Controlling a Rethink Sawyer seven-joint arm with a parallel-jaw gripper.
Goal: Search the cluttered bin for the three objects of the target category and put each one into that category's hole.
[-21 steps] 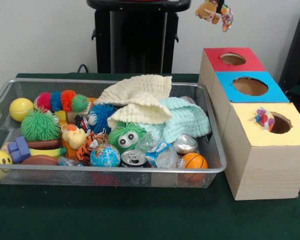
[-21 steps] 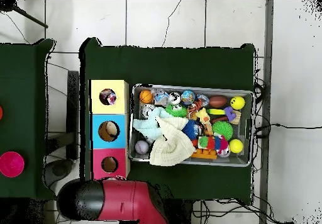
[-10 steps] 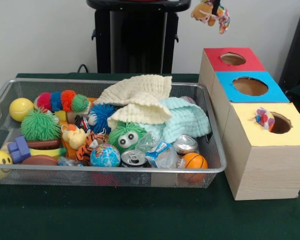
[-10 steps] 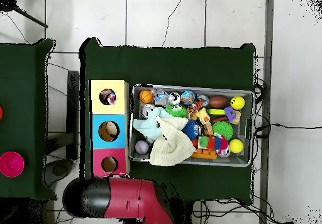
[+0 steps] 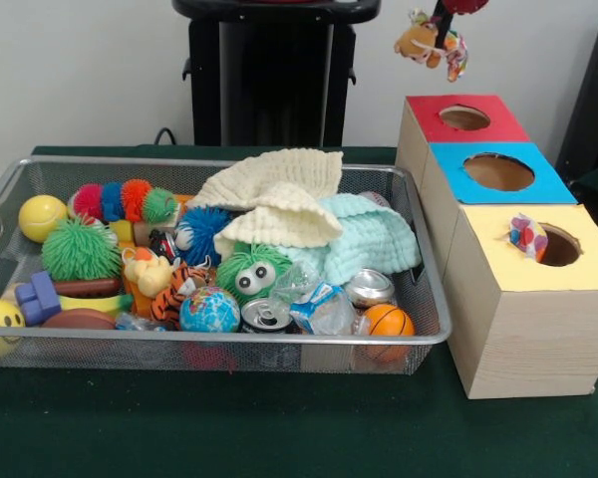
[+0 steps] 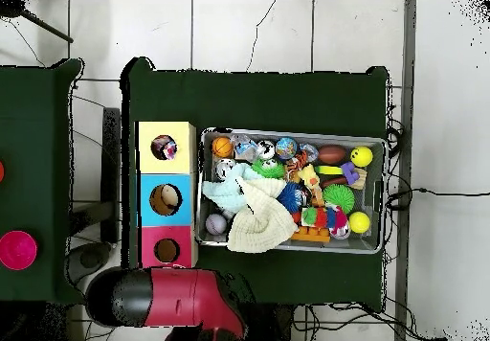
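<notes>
A small brown plush toy [image 5: 426, 41] with colourful trim hangs high above the red-topped box [image 5: 434, 127], behind its hole [image 5: 464, 118]. My gripper [image 5: 440, 17] shows only at the top edge, shut on the toy's top. In the overhead view the red and black arm [image 6: 167, 299] covers the gripper and toy, just below the red box [image 6: 153, 251]. The blue box's hole [image 5: 498, 171] and the yellow box's hole [image 5: 556, 245] follow in a row; a colourful item [image 5: 526, 236] sticks up in the yellow hole.
The wire bin [image 5: 229, 340] holds cream [image 5: 274, 189] and mint [image 5: 374, 239] cloths, spiky balls, a globe ball [image 5: 209, 310], cans [image 5: 266, 316], a small basketball [image 5: 388, 321] and other toys. A black stand [image 5: 269, 75] rises behind the bin.
The hanging plush toy has shifted slightly right and lower. In the overhead view the arm has moved only slightly along the table's near edge.
</notes>
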